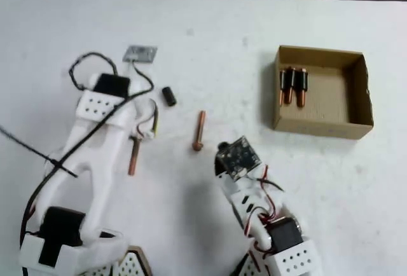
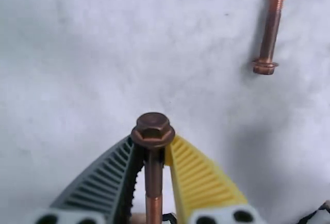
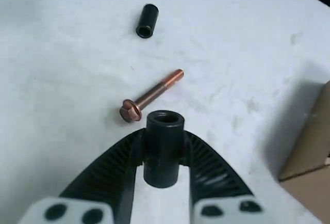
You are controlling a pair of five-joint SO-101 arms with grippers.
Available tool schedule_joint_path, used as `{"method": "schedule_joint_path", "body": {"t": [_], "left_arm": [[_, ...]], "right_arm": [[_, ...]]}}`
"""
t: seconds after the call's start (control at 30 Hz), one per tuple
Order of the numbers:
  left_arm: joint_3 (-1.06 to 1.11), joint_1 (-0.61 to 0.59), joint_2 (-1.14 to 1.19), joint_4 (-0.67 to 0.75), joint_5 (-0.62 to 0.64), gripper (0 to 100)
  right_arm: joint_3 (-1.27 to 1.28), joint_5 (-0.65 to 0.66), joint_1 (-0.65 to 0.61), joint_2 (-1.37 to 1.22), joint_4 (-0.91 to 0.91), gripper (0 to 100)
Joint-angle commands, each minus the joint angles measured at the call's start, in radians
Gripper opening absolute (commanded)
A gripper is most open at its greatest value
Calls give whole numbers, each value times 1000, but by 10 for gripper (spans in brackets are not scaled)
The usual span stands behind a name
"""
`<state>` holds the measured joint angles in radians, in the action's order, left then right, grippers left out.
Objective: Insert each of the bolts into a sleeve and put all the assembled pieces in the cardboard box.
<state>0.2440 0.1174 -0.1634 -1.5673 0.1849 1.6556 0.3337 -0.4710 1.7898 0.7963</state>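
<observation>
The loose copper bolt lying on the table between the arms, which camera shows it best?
The right wrist view: the loose copper bolt lies whole and near, from flanged hex head to threaded tip. In the left wrist view the bolt is cropped at its tip. In the high view it is whole but small.

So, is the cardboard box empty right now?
Not empty: sleeved bolts lie side by side inside the cardboard box, near one wall.
</observation>
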Motion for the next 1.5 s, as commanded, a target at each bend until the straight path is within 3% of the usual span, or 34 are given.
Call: {"method": "schedule_joint_path", "body": {"t": [0.0,0.27,0.63,0.8,1.17,1.4,1.47], "left_arm": [[-216,8,-30,-126,-81,46],[-318,10,-38,-183,-118,41],[-206,97,-364,-91,-124,23],[-23,111,-463,120,-124,23],[399,140,-644,755,-118,23],[431,263,-676,833,-107,24],[417,271,-677,835,-57,24]], "right_arm": [[-9,12,-38,8,-70,17],[-9,11,-105,8,-189,17],[-9,3,-140,7,-332,16],[-14,-150,-140,7,-364,16],[-8,-160,-140,7,-357,16],[3,-167,-140,7,-357,16],[12,-235,-136,7,-357,16]]}}
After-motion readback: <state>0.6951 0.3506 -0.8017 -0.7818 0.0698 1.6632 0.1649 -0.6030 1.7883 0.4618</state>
